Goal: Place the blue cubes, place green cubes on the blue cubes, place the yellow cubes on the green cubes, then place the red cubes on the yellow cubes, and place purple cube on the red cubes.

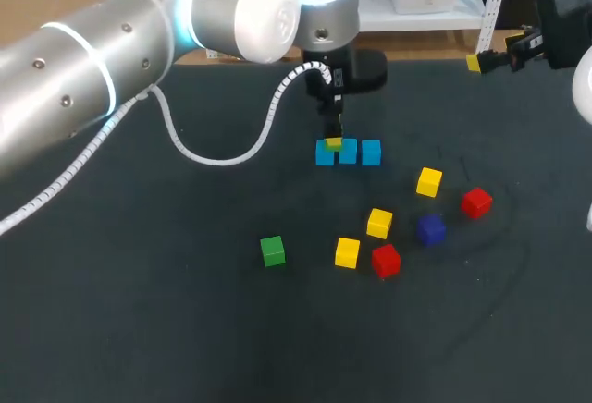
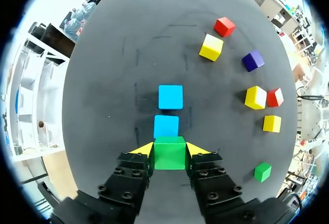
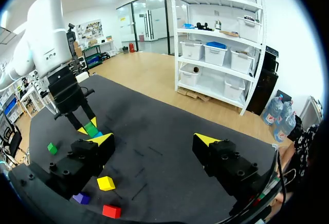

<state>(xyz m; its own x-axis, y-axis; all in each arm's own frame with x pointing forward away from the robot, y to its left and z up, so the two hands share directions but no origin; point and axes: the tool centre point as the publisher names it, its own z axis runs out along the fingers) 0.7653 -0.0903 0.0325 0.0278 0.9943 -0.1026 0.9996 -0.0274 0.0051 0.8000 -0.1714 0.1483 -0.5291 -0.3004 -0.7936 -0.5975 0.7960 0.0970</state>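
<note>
Three blue cubes (image 1: pixel 348 152) lie in a row at the table's middle. My left gripper (image 1: pixel 333 140) is shut on a green cube (image 2: pixel 169 153) held over the row's left end cube (image 1: pixel 323 153). In the left wrist view two blue cubes (image 2: pixel 166 126) lie ahead of the green one, which hides the third. A second green cube (image 1: pixel 273 251) lies loose nearer the front. Three yellow cubes (image 1: pixel 379 223), two red cubes (image 1: pixel 386 261) and a purple cube (image 1: pixel 430 229) are scattered to the right. My right gripper (image 3: pixel 154 141) hangs open and empty at the far right edge.
The loose cubes crowd the area right of and in front of the blue row. The left arm's white cable (image 1: pixel 222 153) hangs over the table to the left of the row. Bare dark mat (image 1: pixel 139 329) fills the left and front.
</note>
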